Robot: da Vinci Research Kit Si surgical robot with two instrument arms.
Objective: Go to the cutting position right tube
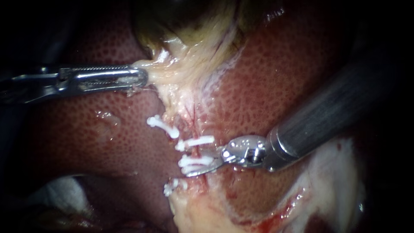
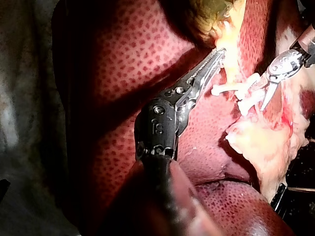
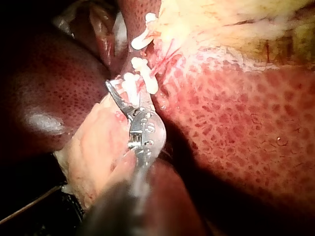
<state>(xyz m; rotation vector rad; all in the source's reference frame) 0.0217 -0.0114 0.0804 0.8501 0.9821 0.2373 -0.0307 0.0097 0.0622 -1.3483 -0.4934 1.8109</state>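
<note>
Endoscope view: left tool (image 1: 140, 77) clamped on gallbladder (image 1: 189, 47), right tool (image 1: 199, 164) narrowly apart astride right tube (image 1: 196, 151).

Thin, reddish, clipped right tube (image 1: 196, 152)

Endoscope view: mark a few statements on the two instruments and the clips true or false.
1. The left instrument has its jaws shut on pale tissue just under the gallbladder. True.
2. The right instrument has its jaws shut. False: a gap shows between them; they are open, with one white clip between them.
3. Several white clips sit along the strand that runs down over the liver. True.
4. The right instrument's shaft comes in from the lower left. False: it comes in from the upper right.
5. The two instruments' tips touch. False: they are well apart, with the left one up by the gallbladder and the right one lower, at the clips.
</note>
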